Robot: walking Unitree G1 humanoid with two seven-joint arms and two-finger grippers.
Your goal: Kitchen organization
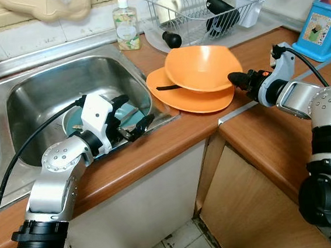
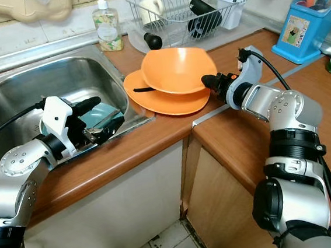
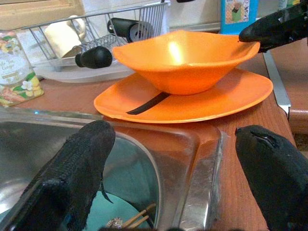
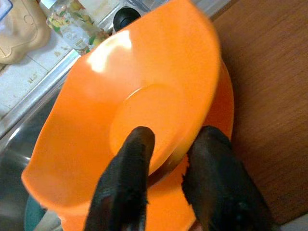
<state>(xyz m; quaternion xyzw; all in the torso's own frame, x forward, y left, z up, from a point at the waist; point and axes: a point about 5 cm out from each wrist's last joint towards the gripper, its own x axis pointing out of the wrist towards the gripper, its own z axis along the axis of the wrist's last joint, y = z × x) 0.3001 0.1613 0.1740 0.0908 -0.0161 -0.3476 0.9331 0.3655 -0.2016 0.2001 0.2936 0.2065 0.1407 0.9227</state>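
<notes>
I've got the right gripper [image 4: 166, 159] clamped on the near rim of the orange bowl [image 1: 201, 66], one finger inside, one under the lip. Bowl sits tilted on the orange plate [image 1: 190, 101], which lies on the counter [image 1: 173, 141] just beside the sink's [image 1: 39, 89] right edge, w/ a black utensil [image 3: 148, 103] poking out betw. bowl and plate. Left gripper [image 1: 131, 117] hangs spread wide over the sink's front right corner, holding nothing; a teal dish [image 2: 97, 115] w/ cutlery lies in the basin below it.

Step in hand, I'd say: lift the bowl off the plate, prob. toward the drying rack [image 1: 201, 9] at the back of the counter. To do it well: keep the pinch firm, since a rim grip on smooth plastic could slip, and lift straight up before swinging so the plate and utensil aren't dragged along. Keep the left arm clear of the path, and watch the soap bottle [image 1: 126, 25] by the rack.
</notes>
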